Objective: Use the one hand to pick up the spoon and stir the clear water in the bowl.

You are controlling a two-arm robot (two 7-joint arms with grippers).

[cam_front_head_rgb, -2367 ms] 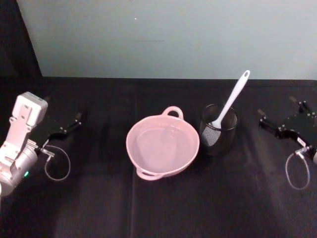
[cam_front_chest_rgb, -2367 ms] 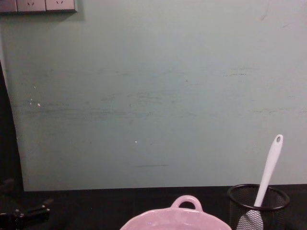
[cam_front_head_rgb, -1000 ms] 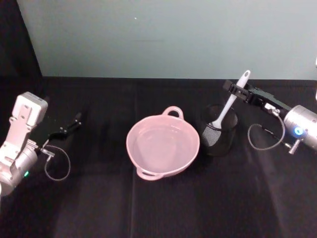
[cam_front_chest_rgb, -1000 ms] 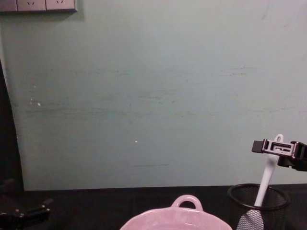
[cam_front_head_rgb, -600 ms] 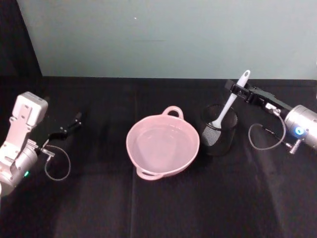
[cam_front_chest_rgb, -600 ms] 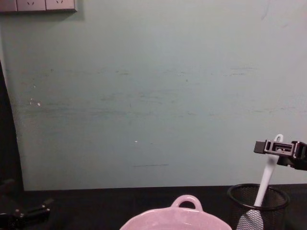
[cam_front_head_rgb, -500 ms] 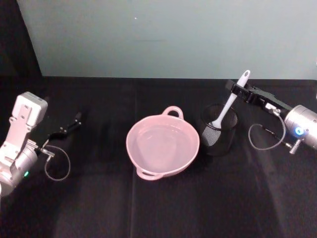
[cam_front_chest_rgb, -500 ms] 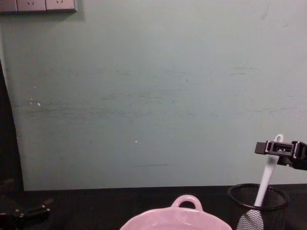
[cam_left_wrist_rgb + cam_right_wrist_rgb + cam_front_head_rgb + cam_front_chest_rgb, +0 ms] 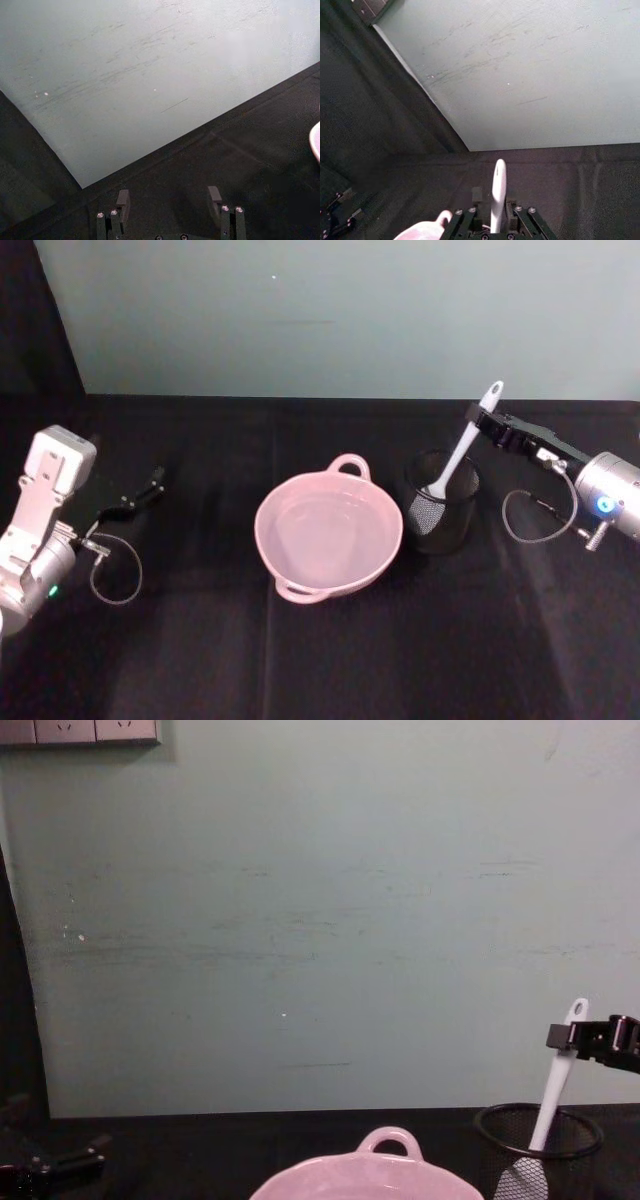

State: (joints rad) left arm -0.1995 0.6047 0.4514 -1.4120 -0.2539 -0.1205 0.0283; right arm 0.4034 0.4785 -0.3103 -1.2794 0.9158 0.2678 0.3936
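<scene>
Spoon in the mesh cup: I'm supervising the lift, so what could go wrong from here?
1. The right pincer sits high on the spoon handle, so the head may swing and drag the mesh cup over.
2. The bowl stands close beside the cup; a swinging spoon could knock it and spill the water.
The left pincer is parked far left.

The spoon (image 9: 462, 445) is stood in a mesh cup (image 9: 442, 512) beside the pink bowl (image 9: 264, 530).
Its tilted handle is met by the right gripper (image 9: 478, 420); clear water (image 9: 325, 540) is held in the bowl.
</scene>
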